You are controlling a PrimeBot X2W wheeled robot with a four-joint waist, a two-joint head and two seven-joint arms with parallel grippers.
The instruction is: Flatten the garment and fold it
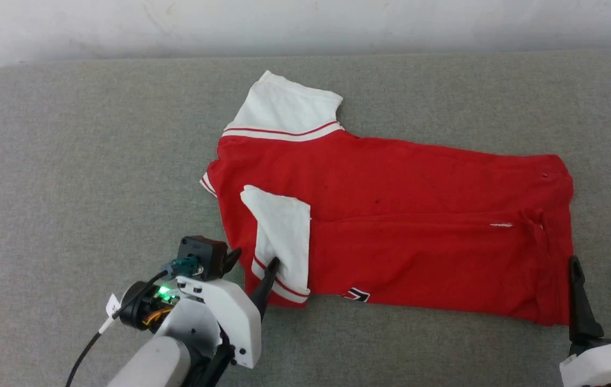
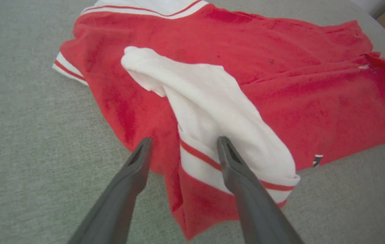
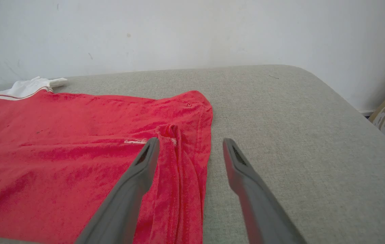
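The grey padded surface (image 1: 69, 161) takes up most of my head view. The garment (image 1: 407, 199) lies on it across the centre and right of the frame, collar end to the left and hem to the right, with a lengthwise crease through its middle. One white sleeve (image 1: 284, 105) points to the upper centre. The other sleeve (image 1: 281, 236) is turned back onto the red body at lower centre.

I judge the fabric light, thin and limp. It should sag from any pinch and drag on the woven cover, so I would take it at the thicker striped cuff and at the hem corner.

My left gripper (image 1: 254, 258), lower left, is spread wide astride that cuff and pinches nothing. My right gripper (image 1: 597, 262), lower right, is also spread, just beside the hem. A small dark logo (image 1: 356, 294) sits on the bottom edge.
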